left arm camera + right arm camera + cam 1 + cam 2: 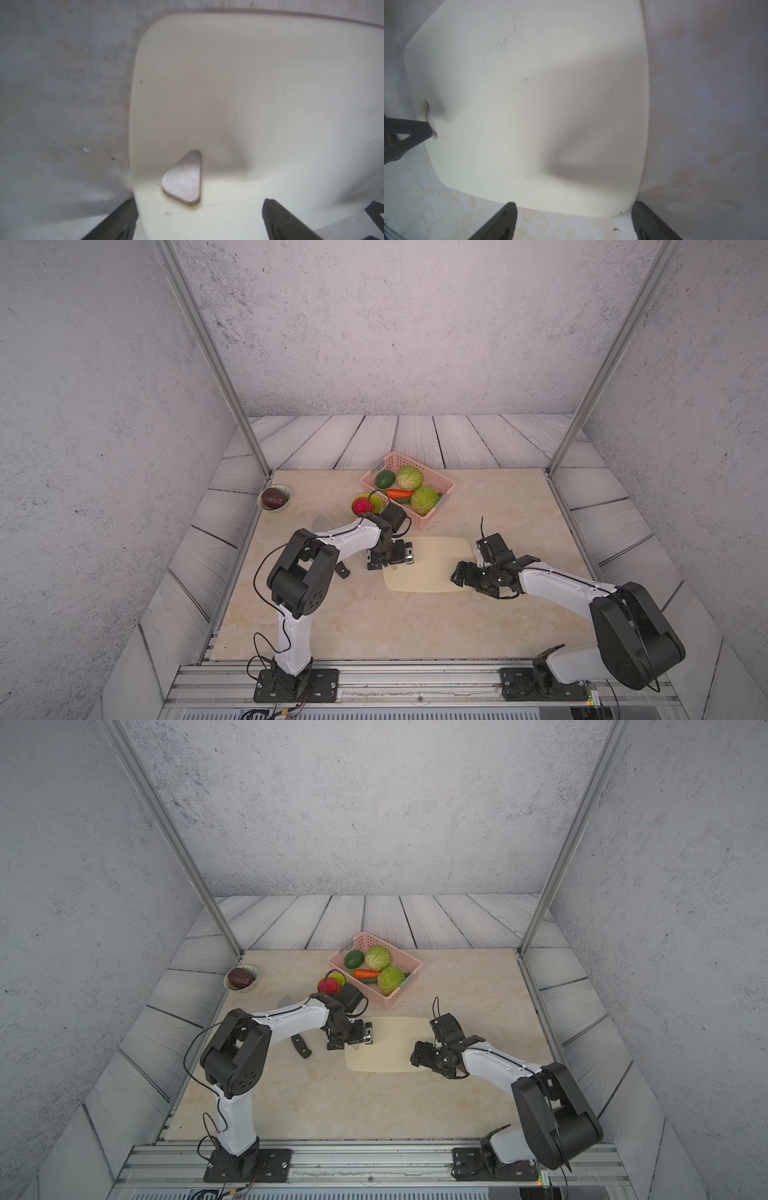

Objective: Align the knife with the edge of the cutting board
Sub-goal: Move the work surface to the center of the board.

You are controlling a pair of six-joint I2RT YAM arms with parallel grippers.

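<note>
The cream cutting board point(432, 566) point(390, 1044) lies flat mid-table. My left gripper point(388, 558) point(197, 218) hovers open over its left short side, near the triangular hole point(184, 180); one finger is beyond the board's edge, one over the board. My right gripper point(471, 566) point(575, 220) stands open at the opposite short side, with the board's near right corner between its fingers. The knife lies on the table left of the board, mostly hidden under my left arm. Only its grey blade tip point(320, 523) point(286, 1002) and black handle point(343, 570) point(301, 1046) show.
A pink basket point(451, 486) with cabbages, an avocado and a carrot stands behind the board. A green bowl point(376, 501) with a red fruit sits beside it. A small bowl point(288, 494) holding a dark purple fruit is at the table's far left corner.
</note>
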